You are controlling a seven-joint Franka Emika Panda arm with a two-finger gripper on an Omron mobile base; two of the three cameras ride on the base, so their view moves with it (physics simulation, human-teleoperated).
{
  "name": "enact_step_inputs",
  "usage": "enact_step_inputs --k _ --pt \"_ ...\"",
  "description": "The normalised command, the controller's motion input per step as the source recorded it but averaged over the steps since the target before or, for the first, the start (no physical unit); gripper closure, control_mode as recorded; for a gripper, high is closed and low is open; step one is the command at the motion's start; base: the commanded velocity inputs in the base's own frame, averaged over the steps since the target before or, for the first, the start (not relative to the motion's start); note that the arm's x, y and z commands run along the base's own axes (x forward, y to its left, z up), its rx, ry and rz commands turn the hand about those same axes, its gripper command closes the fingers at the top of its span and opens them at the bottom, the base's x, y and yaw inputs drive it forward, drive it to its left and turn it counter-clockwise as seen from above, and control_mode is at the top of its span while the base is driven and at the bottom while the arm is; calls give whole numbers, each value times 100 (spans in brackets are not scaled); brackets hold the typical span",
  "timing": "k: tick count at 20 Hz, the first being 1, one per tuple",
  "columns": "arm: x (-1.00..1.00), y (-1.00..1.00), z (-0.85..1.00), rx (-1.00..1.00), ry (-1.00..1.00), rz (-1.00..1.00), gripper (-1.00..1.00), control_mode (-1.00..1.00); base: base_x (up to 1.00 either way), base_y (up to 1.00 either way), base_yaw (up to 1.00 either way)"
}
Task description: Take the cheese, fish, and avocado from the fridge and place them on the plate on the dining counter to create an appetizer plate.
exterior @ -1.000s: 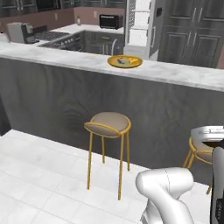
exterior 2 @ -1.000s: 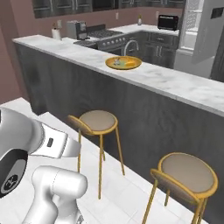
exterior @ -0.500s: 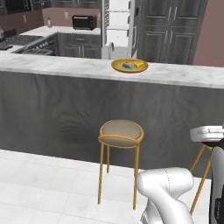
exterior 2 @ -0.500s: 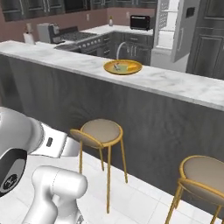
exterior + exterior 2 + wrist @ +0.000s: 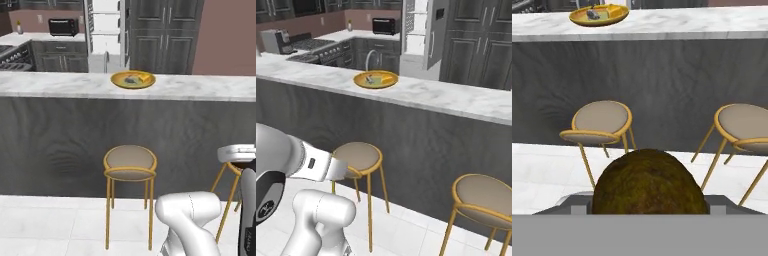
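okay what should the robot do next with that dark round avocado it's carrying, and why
Probably keep approaching the white marble dining counter, then lift the dark brown-green avocado toward the round yellow-orange plate. The avocado sits between the gripper jaws, at about countertop height in front of the counter, while the yellow cheese wedge and grey fish already lie on the plate.
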Motion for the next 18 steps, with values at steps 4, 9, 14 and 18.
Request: enact_step_inputs --k 4,9,14,18 --pt "0 0 0 0 0 0 100 100 62 43 -31" --pt "0 0 0 0 0 0 100 100 62 66 -32" --pt "0 0 0 0 0 0 100 100 61 72 -30" --pt "0 0 0 0 0 0 100 100 59 46 -25"
